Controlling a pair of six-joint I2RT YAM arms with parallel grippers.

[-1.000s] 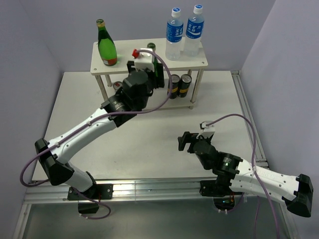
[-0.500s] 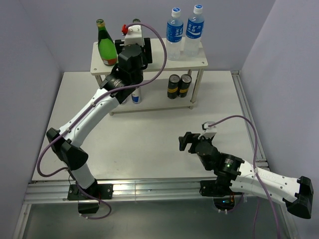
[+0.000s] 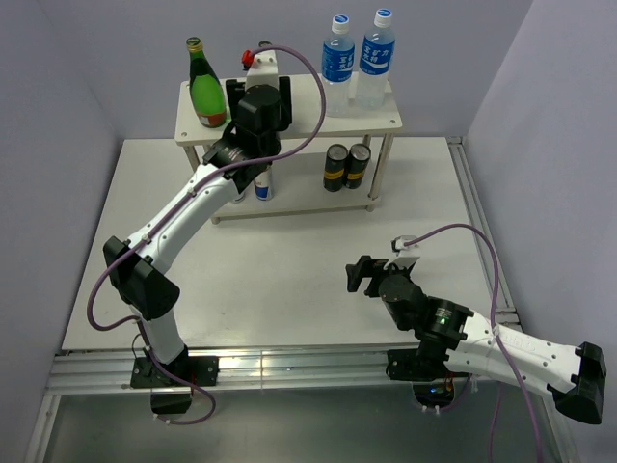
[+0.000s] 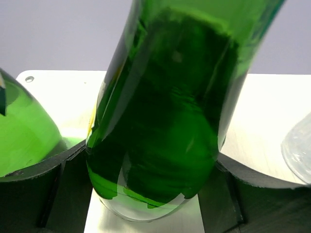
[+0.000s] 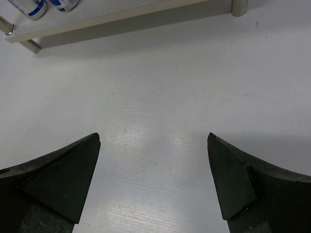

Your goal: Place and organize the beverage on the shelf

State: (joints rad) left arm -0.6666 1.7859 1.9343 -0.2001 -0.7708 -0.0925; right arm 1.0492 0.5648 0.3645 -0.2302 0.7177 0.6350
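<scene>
Left wrist view: my left claw [image 4: 153,196] is pinching a dark green glass bottle [image 4: 160,111], one black finger [image 4: 53,179] on each side of its lower body. The bottle leans a bit in the grip. Its base sits just over the top board of the small cream wooden two-tier shelf with thin legs [image 4: 272,111]; I can't tell if it touches.

Just left of the claw is a lighter green glass bottle [image 4: 24,136]. A clear plastic bottle [image 4: 299,155] is at its right.

On the top camera the left claw [image 3: 258,89] is up at the shelf's top board [image 3: 386,118], between the gold-capped green bottle [image 3: 206,92] and two blue-labelled clear water bottles [image 3: 355,60]. Below the claw, on the lower tier, stand a blue-and-white can [image 3: 262,186] and, further right, two black cans [image 3: 347,165].

My right claw [image 5: 153,138] is spread wide, holding nothing. It hangs over the bare white table [image 5: 155,87], with the shelf's lower board [image 5: 136,19] well ahead of it.
</scene>
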